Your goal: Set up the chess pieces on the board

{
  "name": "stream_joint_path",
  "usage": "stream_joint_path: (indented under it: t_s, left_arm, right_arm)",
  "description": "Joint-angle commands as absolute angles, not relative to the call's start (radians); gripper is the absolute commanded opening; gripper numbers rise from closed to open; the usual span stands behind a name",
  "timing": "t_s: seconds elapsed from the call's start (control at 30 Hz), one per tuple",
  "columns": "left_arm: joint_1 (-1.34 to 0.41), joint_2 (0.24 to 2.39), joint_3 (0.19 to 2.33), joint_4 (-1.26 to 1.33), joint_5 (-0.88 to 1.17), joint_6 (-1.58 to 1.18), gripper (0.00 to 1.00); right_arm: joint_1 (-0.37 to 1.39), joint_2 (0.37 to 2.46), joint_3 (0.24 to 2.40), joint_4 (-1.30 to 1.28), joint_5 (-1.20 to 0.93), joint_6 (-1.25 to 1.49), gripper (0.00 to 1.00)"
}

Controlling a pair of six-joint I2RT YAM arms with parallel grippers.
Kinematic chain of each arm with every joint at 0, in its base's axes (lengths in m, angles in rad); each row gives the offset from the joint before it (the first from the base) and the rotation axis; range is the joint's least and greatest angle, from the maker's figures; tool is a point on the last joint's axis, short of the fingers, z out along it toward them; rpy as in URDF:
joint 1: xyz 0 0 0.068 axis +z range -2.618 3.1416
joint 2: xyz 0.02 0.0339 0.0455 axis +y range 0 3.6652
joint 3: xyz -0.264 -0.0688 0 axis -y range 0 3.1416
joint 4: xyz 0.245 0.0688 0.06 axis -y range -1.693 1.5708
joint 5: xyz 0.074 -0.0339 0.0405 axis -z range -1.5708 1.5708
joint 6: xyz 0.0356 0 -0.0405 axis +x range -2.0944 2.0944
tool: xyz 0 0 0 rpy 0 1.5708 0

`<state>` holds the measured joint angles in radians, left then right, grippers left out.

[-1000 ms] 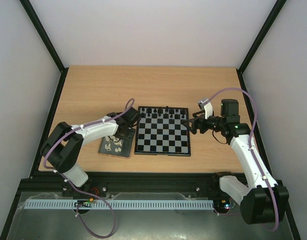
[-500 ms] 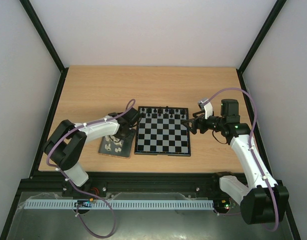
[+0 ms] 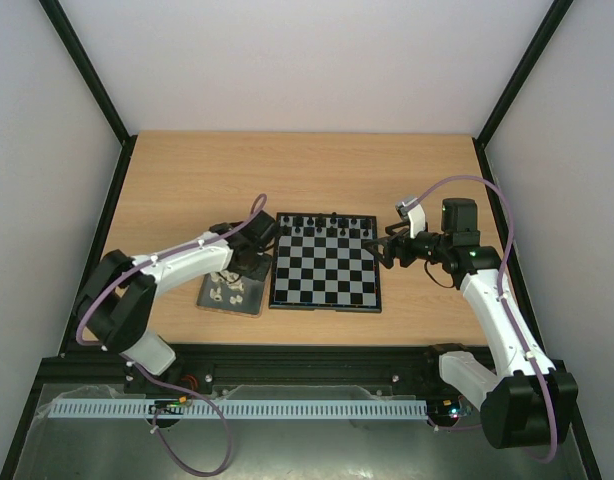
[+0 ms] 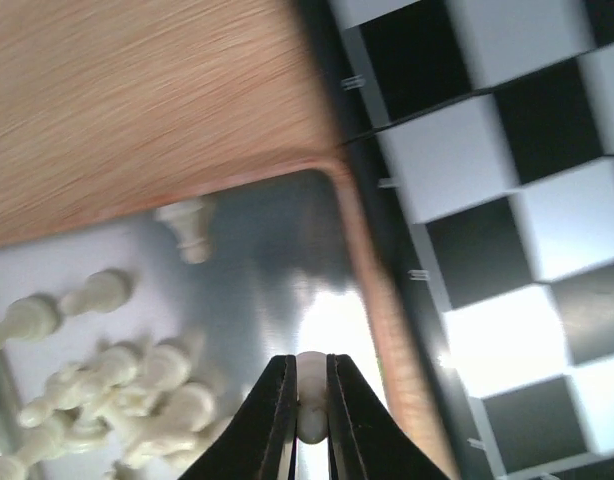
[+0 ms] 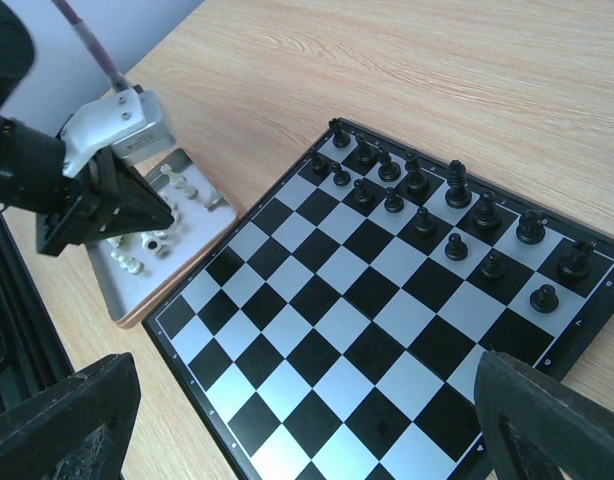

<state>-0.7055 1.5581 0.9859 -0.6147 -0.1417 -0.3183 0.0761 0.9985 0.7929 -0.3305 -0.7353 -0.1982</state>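
See left claw (image 4: 309, 372) pinched shut on one cream chess piece (image 4: 310, 398) over the grey tray (image 4: 257, 240). Only a rounded bit visible between the fingers, type unreadable. Cannot tell whether it touches the tray floor. Find remaining chess pieces (image 4: 117, 400) heaped and blurred at tray's lower left, some cut off. Find right claw (image 5: 302, 400) spread wide and empty, fingers cropped, above the board (image 5: 317, 330) on the bench (image 5: 387, 60). Note black pieces (image 5: 457, 195) on its far rows.

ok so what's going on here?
Left pincer is shut on one white chess piece at the grey tray, beside the board. The other white pieces lie heaped in the tray; none are on the board yet. Black pieces stand in two rows on the far side. Right pincer is open and empty at the board's right edge.
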Motion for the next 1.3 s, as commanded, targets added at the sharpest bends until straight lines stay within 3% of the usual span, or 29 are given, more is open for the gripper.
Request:
stream_joint_path:
  t_s: [0.0, 1.0, 1.17, 1.27]
  left_arm:
    - [-0.793, 1.554, 1.039, -0.656, -0.089, -0.293, 0.04]
    - [-0.871, 1.743, 1.103, -0.631, -0.073, -0.282, 0.04]
    - [-0.871, 1.743, 1.107, -0.631, -0.062, -0.281, 0.11]
    - [-0.871, 1.740, 1.111, -0.640, -0.066, -0.281, 0.22]
  right_arm:
    - [0.075, 0.995, 0.781, -0.331, -0.749, -0.212, 0.93]
    - [0.075, 0.989, 0.779, -0.335, -0.742, -0.216, 0.93]
    - [0.075, 0.991, 0.779, -0.336, -0.741, -0.216, 0.93]
    - [0.075, 0.991, 0.779, -0.336, -0.741, -0.216, 0.93]
